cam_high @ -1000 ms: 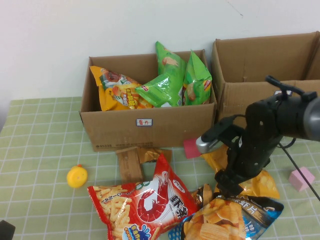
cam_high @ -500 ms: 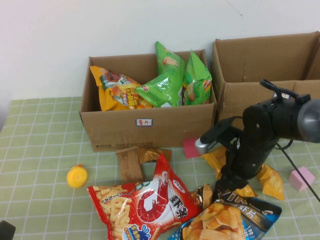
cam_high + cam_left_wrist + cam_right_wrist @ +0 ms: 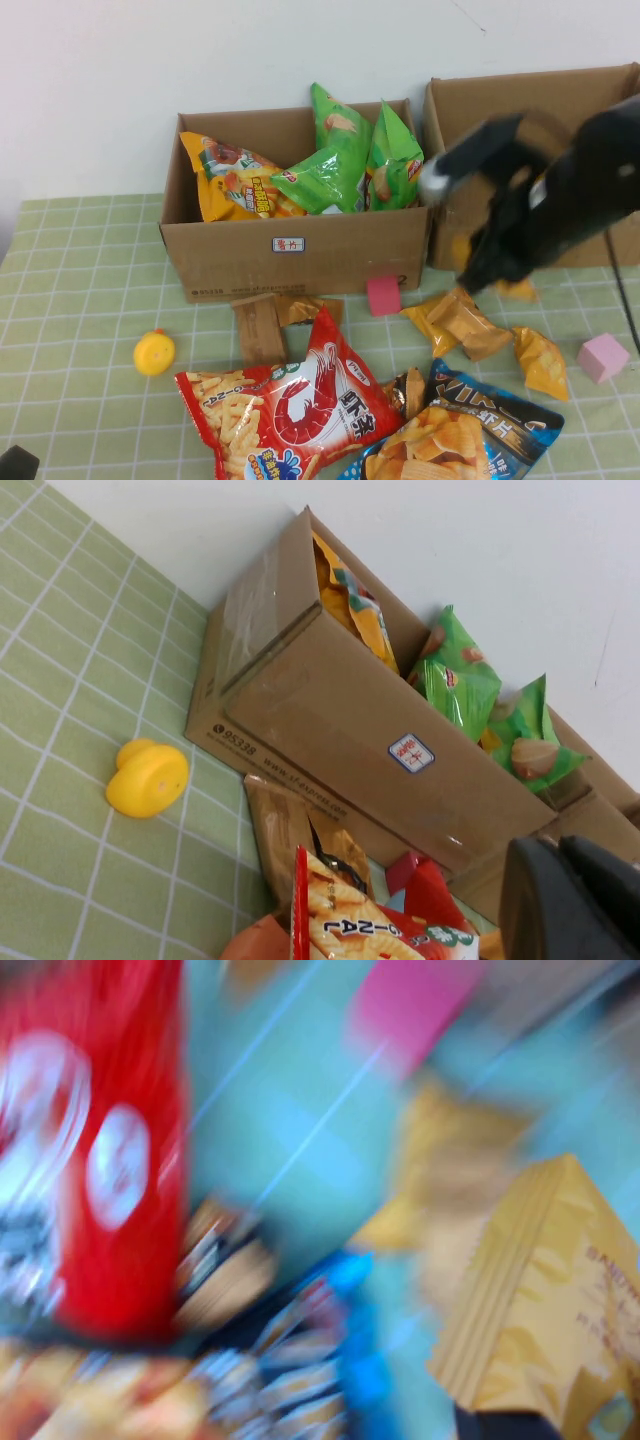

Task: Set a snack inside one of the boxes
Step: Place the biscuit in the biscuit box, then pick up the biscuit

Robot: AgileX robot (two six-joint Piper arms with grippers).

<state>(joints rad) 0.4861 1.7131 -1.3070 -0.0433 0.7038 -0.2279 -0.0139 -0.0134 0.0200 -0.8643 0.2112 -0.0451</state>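
Observation:
My right gripper (image 3: 487, 272) is raised above the table in front of the right cardboard box (image 3: 530, 110). It is shut on a yellow snack packet (image 3: 545, 1290), whose edge shows under the arm in the high view (image 3: 518, 290). The left cardboard box (image 3: 300, 250) holds green and orange snack bags. My left gripper (image 3: 575, 900) is shut and empty, raised above the table's near left corner (image 3: 12, 465).
On the table lie a red shrimp-chip bag (image 3: 290, 410), a blue chip bag (image 3: 470, 430), yellow packets (image 3: 465, 320), brown packets (image 3: 260, 325), two pink blocks (image 3: 383, 296) (image 3: 603, 357) and a yellow duck (image 3: 154, 352).
My right arm has lifted off the snack pile and swung up and back toward the right box, carrying a yellow packet. The left arm has not moved.

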